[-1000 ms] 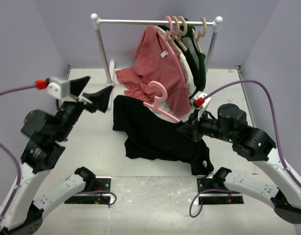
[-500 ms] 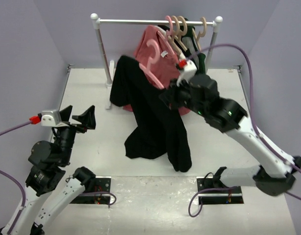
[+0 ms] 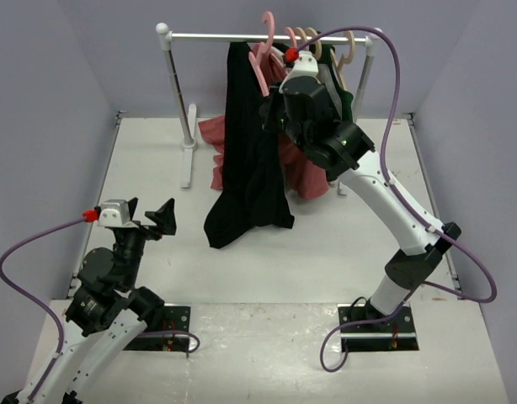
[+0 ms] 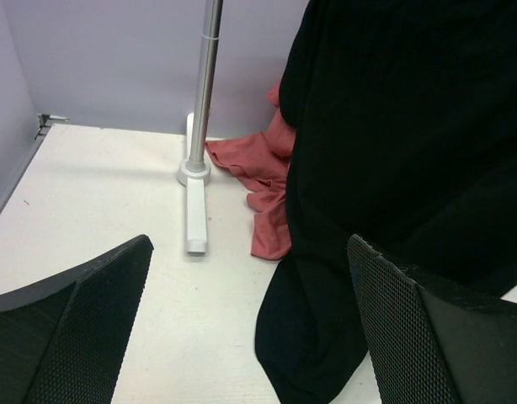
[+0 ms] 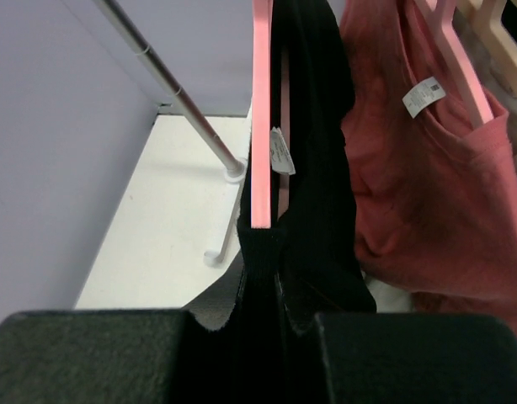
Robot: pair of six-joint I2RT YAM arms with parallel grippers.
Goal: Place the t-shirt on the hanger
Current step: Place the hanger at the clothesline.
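The black t-shirt (image 3: 246, 151) hangs long and floppy from the pink hanger (image 3: 260, 66), whose hook (image 3: 267, 21) is up at the rack's rail; I cannot tell if it rests on it. My right gripper (image 3: 269, 103) is raised to the rail and shut on the hanger's shoulder through the shirt's collar. In the right wrist view the gripper (image 5: 275, 303) pinches black cloth (image 5: 313, 168), with the pink hanger (image 5: 261, 126) edge-on above it. My left gripper (image 3: 149, 217) is open and empty, low at the near left; its view (image 4: 250, 337) shows the shirt's hem (image 4: 385, 194) ahead.
A white clothes rack (image 3: 216, 37) stands at the back, its post and foot (image 4: 195, 215) left of the shirt. A salmon-red shirt (image 3: 305, 172), beige hangers (image 3: 313, 42) and a dark green garment (image 3: 344, 101) hang to the right. Lilac walls close in on three sides.
My right arm has lifted the hanger and black shirt off the table, up and back to the rail. My left arm has drawn back and down toward the near left.
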